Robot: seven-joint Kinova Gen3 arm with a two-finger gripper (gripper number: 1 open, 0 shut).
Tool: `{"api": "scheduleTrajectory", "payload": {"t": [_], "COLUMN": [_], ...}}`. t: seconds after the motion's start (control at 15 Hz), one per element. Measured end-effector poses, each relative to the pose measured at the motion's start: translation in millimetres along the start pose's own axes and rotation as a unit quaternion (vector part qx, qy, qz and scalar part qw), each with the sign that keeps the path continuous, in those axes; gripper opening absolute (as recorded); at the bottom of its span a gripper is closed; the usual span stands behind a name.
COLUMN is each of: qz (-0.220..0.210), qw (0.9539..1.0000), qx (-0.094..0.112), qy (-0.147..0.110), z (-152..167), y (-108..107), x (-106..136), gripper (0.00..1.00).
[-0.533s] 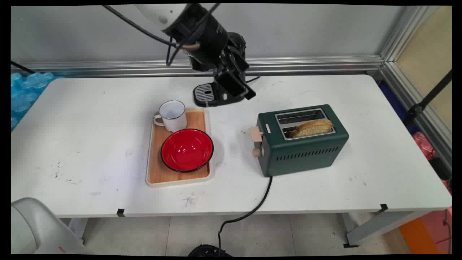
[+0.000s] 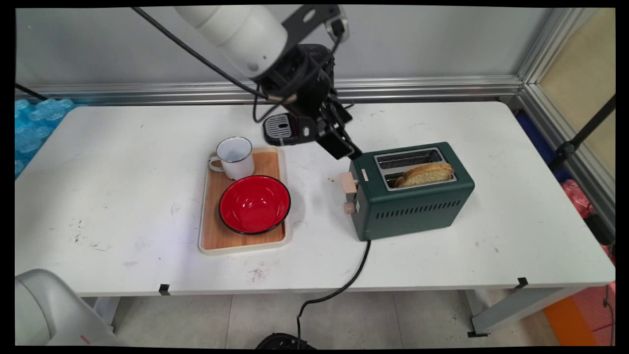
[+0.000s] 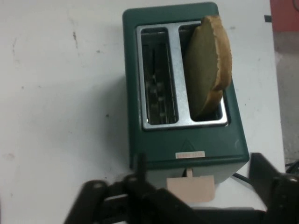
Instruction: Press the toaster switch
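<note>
Table [image 2: 123, 147], white, carries a green toaster [image 2: 417, 201] with one bread slice [image 2: 426, 173] standing in its nearer slot; well left sit a wooden tray [image 2: 275, 162], red bowl [image 2: 254, 204] and white mug [image 2: 235, 157]. The black gripper [image 2: 344, 145] hovers above the toaster's lever [image 2: 348, 183] end, fingers spread, holding nothing. Descending off-line, a finger could strike the casing and shove the toaster.

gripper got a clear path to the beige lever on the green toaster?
Probably yes. The black gripper hovers just above the beige lever at the green toaster's end, and nothing lies between them; the hand view shows the lever unobstructed.
</note>
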Motion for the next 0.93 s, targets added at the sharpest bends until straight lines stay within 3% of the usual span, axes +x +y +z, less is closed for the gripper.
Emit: {"api": "scheduleTrajectory", "payload": {"t": [0.07, 0.93], "qz": [0.0, -0.005], "qw": [1.0, 0.9984], "qx": [0.001, 0.0], "qy": [-0.003, -0.057], "z": [6, 58], "y": [1, 5], "x": [0, -12], "gripper": [0.0, 0.0]}}
